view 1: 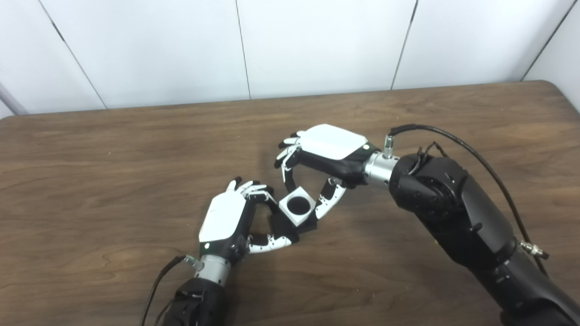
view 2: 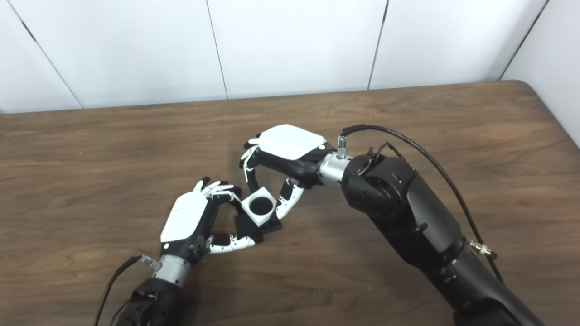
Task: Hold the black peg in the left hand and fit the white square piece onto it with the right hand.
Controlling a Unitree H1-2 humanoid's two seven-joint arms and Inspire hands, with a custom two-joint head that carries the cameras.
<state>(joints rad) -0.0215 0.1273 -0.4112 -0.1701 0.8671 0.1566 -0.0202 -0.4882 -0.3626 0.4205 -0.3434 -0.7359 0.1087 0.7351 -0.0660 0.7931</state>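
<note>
On the woodgrain table (view 1: 136,149), left hand (view 1: 225,217) grips black peg (view 1: 281,225); right hand (view 1: 326,151) pinches holed white square piece (view 1: 297,206).

Left eye view: head-mounted, high, looking forward and steeply down across the wooden table (view 1: 136,149) to the white panelled wall (view 1: 317,45) behind; both arms enter from the bottom edge, the hands at middle distance
Right eye view: same height, same tilt, set slightly to the right; contents sit further left in frame, and more of the table's right edge and side wall shows
Shared: nearly all of the scene, namely tabletop, back wall, both arms, the meeting hands at centre
</note>
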